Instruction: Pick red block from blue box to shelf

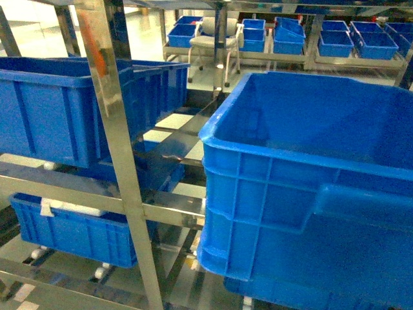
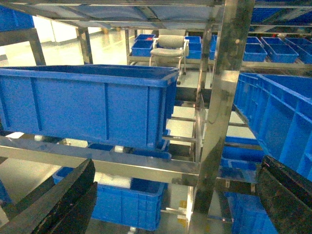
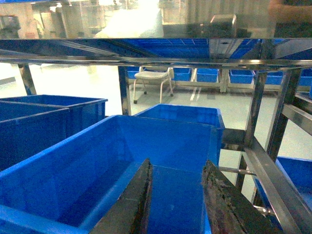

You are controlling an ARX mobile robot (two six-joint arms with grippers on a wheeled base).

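Observation:
The red block doesn't show in any view. The shelf is a steel rack with a shiny upright (image 1: 115,129) and cross rails (image 2: 122,165). My left gripper (image 2: 175,195) is open wide in front of that rack, its black fingers (image 2: 58,204) at the frame's lower corners with nothing between them. My right gripper (image 3: 176,165) is open too, hovering over the inside of a dark blue crate (image 3: 73,165); the crate floor seen between its fingers (image 3: 224,204) is bare. Neither gripper appears in the head view.
A big ribbed dark blue crate (image 1: 310,194) with a handle fills the right of the head view. More dark blue crates (image 2: 87,102) sit on the rack's levels. A steel rail (image 3: 273,180) runs beside the right gripper. A white chair (image 1: 216,45) and further crates stand far back.

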